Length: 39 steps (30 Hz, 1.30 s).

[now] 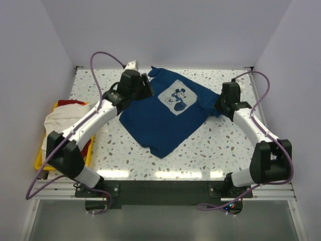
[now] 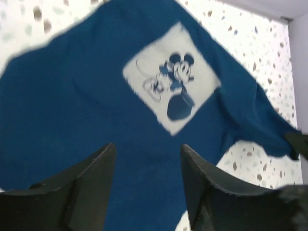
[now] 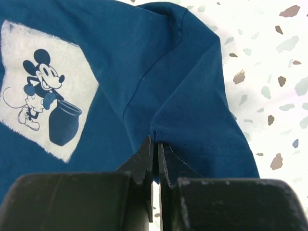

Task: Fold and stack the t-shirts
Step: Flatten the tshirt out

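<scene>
The navy blue t-shirt (image 1: 163, 118) lies spread on the table, print up, its white mouse print (image 1: 175, 99) near the middle. My left gripper (image 1: 146, 85) is open and hovers over the shirt's far left part; in the left wrist view its fingers (image 2: 98, 168) stand apart above plain blue cloth (image 2: 72, 106). My right gripper (image 1: 219, 104) is shut on the shirt's right sleeve; the right wrist view shows the jaws (image 3: 155, 147) pinching a fold of the sleeve (image 3: 202, 120). A cream-white shirt (image 1: 59, 120) and a red one (image 1: 67, 103) lie in the bin.
A yellow plastic bin (image 1: 40, 160) stands at the table's left edge beside the left arm. White walls close in the speckled table (image 1: 200, 150) at the back and sides. A dark rail runs along the near edge.
</scene>
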{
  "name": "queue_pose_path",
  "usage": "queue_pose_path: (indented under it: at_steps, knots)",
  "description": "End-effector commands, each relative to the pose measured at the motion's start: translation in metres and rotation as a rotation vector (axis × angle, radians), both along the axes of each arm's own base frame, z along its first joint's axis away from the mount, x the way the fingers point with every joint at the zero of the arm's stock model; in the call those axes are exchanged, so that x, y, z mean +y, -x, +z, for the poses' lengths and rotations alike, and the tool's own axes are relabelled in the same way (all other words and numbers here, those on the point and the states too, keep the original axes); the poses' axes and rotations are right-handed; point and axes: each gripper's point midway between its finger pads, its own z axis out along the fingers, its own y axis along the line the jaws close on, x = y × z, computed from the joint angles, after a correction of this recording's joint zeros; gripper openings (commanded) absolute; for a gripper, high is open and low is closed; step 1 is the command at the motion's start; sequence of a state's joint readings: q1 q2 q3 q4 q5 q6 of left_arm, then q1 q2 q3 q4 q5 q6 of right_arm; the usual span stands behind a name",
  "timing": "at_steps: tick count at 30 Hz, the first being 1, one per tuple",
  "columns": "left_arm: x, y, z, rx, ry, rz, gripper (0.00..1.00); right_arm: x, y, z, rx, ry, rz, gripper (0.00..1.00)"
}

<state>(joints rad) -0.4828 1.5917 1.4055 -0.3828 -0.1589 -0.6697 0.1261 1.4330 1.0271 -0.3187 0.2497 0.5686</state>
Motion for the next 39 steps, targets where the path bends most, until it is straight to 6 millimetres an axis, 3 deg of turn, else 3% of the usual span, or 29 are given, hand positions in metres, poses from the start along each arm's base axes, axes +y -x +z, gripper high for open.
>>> queue_pose_path:
  at_steps: [1,3,7,11,13,14,19,24,29,34,39]
  knots:
    - [0.025,0.042,-0.080,0.148,-0.078,0.127,0.58,0.010,-0.011,0.024,-0.094,-0.053,0.019,0.00]
    - [0.032,0.059,-0.097,0.179,-0.103,0.149,0.56,0.015,-0.012,0.030,-0.108,-0.073,0.038,0.00]
    - [0.036,0.066,-0.119,0.230,-0.143,0.152,0.52,0.018,-0.015,0.043,-0.144,-0.088,0.049,0.00]
    - [0.020,0.070,-0.129,0.257,-0.126,0.084,0.50,0.022,-0.023,0.077,-0.211,-0.097,0.071,0.00]
    - [0.013,0.080,-0.133,0.263,-0.135,0.035,0.55,0.022,-0.027,0.088,-0.227,-0.091,0.076,0.00]
    - [0.006,0.087,-0.130,0.256,-0.139,0.004,0.56,0.021,-0.031,0.102,-0.252,-0.087,0.077,0.00]
    - [-0.009,0.132,-0.127,0.252,-0.170,-0.112,0.63,0.022,-0.034,0.131,-0.298,-0.082,0.092,0.00]
    - [-0.018,0.190,-0.143,0.303,-0.213,-0.190,0.64,0.023,-0.034,0.147,-0.319,-0.075,0.106,0.00]
    - [-0.055,0.229,-0.142,0.271,-0.203,-0.353,0.62,0.023,-0.038,0.167,-0.354,-0.072,0.109,0.00]
    - [-0.079,0.247,-0.153,0.219,-0.336,-0.460,0.61,0.026,-0.046,0.176,-0.364,-0.080,0.120,0.00]
    - [-0.093,0.244,-0.162,0.178,-0.468,-0.491,0.56,0.029,-0.049,0.172,-0.357,-0.087,0.128,0.00]
